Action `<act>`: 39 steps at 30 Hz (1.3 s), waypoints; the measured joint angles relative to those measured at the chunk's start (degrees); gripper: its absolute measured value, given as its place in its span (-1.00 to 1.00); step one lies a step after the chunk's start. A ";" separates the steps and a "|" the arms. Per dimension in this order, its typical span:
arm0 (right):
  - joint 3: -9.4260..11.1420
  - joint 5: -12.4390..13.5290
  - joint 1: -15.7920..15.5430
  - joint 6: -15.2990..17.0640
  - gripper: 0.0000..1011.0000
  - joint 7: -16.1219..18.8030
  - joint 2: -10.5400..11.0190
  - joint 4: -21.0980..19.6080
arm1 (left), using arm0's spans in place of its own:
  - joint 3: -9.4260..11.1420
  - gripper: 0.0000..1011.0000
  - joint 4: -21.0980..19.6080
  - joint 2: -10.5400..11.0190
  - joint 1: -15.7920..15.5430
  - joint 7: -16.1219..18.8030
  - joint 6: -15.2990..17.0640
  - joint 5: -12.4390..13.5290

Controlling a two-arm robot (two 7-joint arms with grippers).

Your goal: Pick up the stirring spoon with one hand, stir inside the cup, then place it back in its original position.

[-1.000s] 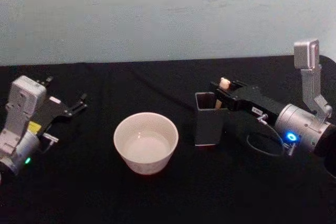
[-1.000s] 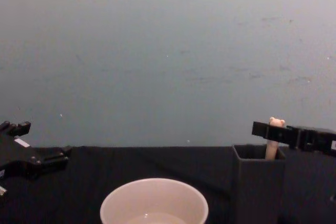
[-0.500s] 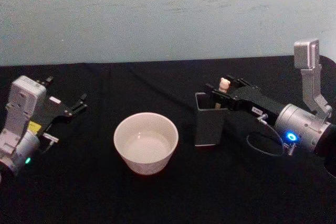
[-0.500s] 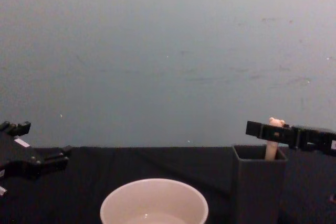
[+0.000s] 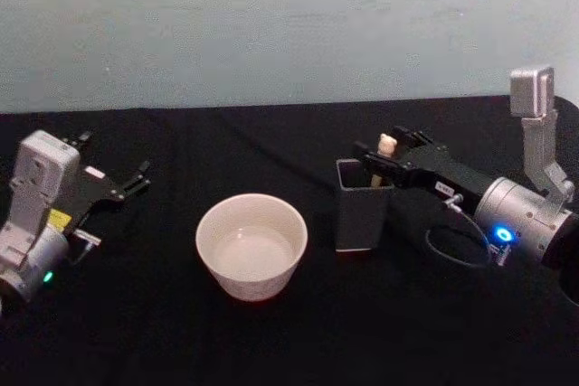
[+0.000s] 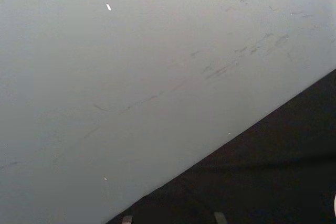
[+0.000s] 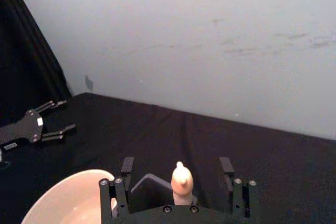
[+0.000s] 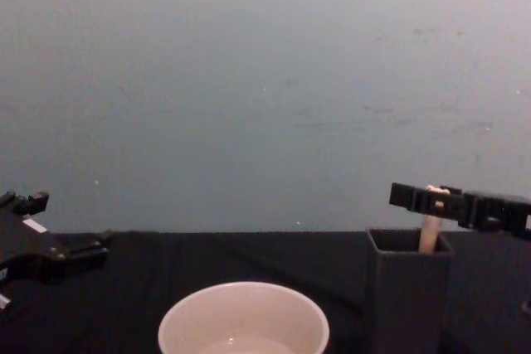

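1. Right hand (image 5: pixel 378 153) reaches in from the right side of the table (image 5: pixel 271 341) and hangs level over the mouth of the dark grey square holder (image 5: pixel 361 205), fingers (image 7: pixel 122 182) spread apart with the spoon's handle standing between them.

2. From my right wrist view, the stirring spoon (image 7: pixel 181 182) rises in the middle of the gap, its little bear head up, and neither finger touches it. I judge I have just opened to let go of the handle, and backing away comes next.

3. Seen from the chest, the beige handle sticks up out of the holder at a slight lean, and my fingers cross in front of it just under the top. That is the part clear of the holder's walls, so it was the sensible place to grip.

4. The cream-white cup (image 5: pixel 251 244) sits near the holder on its left, open side up, a short way off from the spoon now back in the holder.

5. My left hand (image 5: pixel 122 185) rests parked at the far left of the table, fingers apart, well away from the cup.

6. The spoon is put back and released; only withdrawing my right hand is ahead.
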 joint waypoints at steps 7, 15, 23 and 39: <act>1.14 -1.37 -0.33 -2.69 0.98 -0.75 -0.70 -0.88 | 0.00 0.98 0.00 0.00 0.00 0.00 0.00 0.00; 4.50 -3.46 -1.10 -7.76 0.98 -4.85 -2.96 -2.35 | 0.00 0.98 0.00 0.00 0.00 0.00 0.00 0.00; 6.32 -13.35 -3.13 -11.81 0.98 -18.20 -5.88 -2.41 | 0.00 0.98 0.00 0.00 0.00 0.00 0.00 0.00; 5.55 -20.08 -5.85 -7.47 0.98 -24.11 -8.50 4.52 | 0.00 0.98 0.00 0.00 0.00 0.00 0.00 0.00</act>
